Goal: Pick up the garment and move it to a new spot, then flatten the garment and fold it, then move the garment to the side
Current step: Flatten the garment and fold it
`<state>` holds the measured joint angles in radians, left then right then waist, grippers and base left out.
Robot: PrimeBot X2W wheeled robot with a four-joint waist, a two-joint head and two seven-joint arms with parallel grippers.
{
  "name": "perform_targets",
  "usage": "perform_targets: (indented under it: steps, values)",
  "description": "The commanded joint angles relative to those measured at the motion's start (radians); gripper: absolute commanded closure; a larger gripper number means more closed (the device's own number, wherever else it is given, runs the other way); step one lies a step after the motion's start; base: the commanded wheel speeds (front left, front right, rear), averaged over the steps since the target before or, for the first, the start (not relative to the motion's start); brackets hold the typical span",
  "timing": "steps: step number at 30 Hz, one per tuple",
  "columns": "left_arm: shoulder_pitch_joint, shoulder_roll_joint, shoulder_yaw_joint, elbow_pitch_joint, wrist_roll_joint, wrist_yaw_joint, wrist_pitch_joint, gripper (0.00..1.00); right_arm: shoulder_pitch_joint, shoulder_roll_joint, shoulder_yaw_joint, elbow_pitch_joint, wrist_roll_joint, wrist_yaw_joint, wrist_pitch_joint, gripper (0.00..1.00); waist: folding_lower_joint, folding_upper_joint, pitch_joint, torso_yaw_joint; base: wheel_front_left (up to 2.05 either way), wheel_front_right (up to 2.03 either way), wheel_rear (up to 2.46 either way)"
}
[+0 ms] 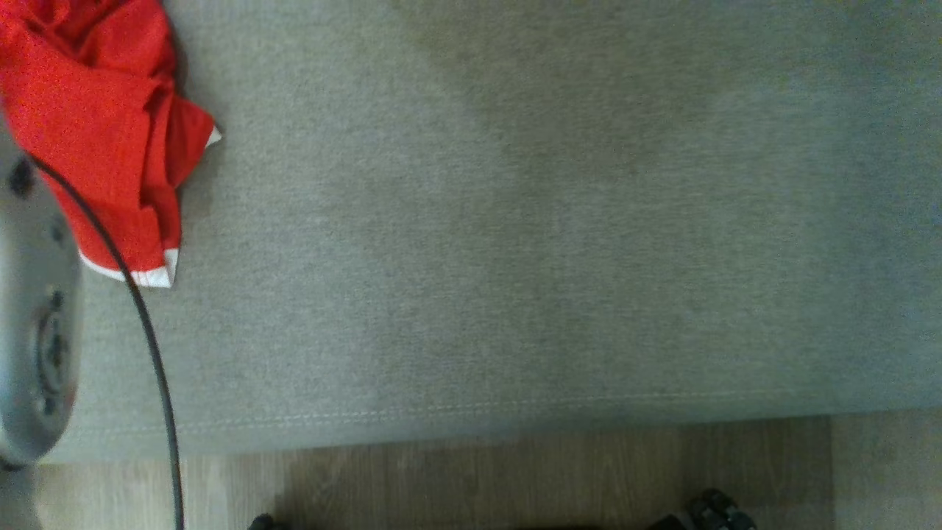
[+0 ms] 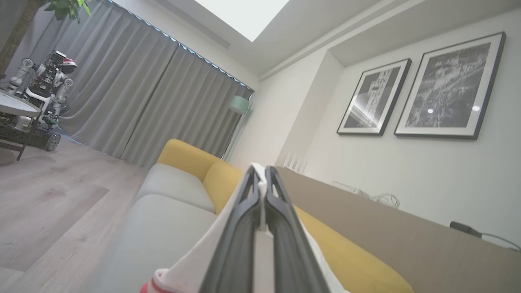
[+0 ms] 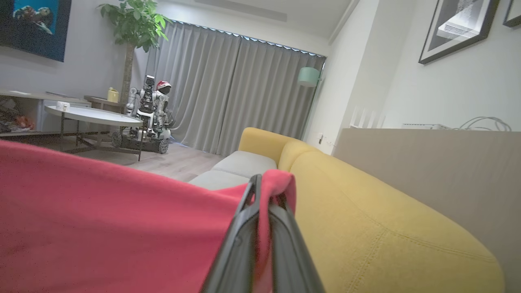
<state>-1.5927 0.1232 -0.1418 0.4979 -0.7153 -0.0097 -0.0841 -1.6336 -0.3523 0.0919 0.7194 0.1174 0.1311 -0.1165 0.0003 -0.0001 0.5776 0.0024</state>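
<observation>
Head view: red garment (image 1: 110, 132) with white trim, bunched at the upper left over the grey sofa seat (image 1: 515, 258). Most of the cushion lies bare to its right, with wood floor (image 1: 515, 471) along the near edge. A pale forearm (image 1: 33, 331) and a black cable (image 1: 151, 346) cross in front of the cloth at the left margin. Cannot tell whether the lower hem rests on the cushion or hangs just off it. Left wrist view: left gripper (image 2: 261, 173) clamped tight on a white strip of the garment (image 2: 191, 264). The cloth is pinched between the two dark fingers and spills down either side, with a red edge at the bottom. Right wrist view: right gripper (image 3: 266, 195) likewise closed, the garment (image 3: 101, 211) lapped over its tip and running off to the left as a broad red sheet. Yellow backrest (image 3: 366, 211) lies beyond. Handling, my estimate: a light, limp knit with no stiffness of its own, so it will sag and bunch wherever unsupported. Not fragile; more grippy than slick. Best purchase looks to be at hems or corners, where the trim is doubled and a pinch holds firm. Two holds well apart should let it hang flat for laying out.
</observation>
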Motion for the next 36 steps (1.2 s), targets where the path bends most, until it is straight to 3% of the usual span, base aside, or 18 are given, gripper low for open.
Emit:
perform_targets:
  steps: [1,7,16,21,26,36]
  values:
    - [-0.032,0.037,0.000,-0.023,0.001,-0.011,-0.010,1.00,-0.044,-0.003,-0.006,-0.020,-0.008,0.000,-0.025,1.00,-0.0003,0.0001,0.037,0.032,0.00,0.00,0.00]
    - [0.089,0.012,-0.037,0.052,0.003,-0.055,-0.066,1.00,0.062,0.000,0.011,0.102,0.019,0.000,-0.128,1.00,-0.0003,0.0001,0.038,0.066,0.00,0.00,0.00]
    - [0.459,0.027,-0.167,0.065,0.044,-0.101,-0.087,1.00,0.444,0.021,0.091,0.129,0.124,0.000,-0.145,1.00,-0.0003,0.0001,-0.089,0.083,0.00,0.00,0.00]
    - [0.698,0.067,-0.269,0.038,0.076,-0.112,-0.075,1.00,0.616,0.018,0.142,0.182,0.230,0.000,-0.143,1.00,-0.0003,0.0001,-0.193,0.085,0.00,0.00,0.00]
    - [0.897,0.125,-0.352,-0.013,0.043,-0.119,-0.028,1.00,0.731,0.008,0.225,0.201,0.298,0.000,-0.131,1.00,-0.0003,0.0001,-0.288,0.083,0.00,0.00,0.00]
    - [1.118,0.284,-0.426,-0.157,-0.076,-0.121,0.029,1.00,0.844,-0.024,0.320,0.252,0.292,0.000,-0.112,1.00,-0.0003,0.0001,-0.382,0.071,0.00,0.00,0.00]
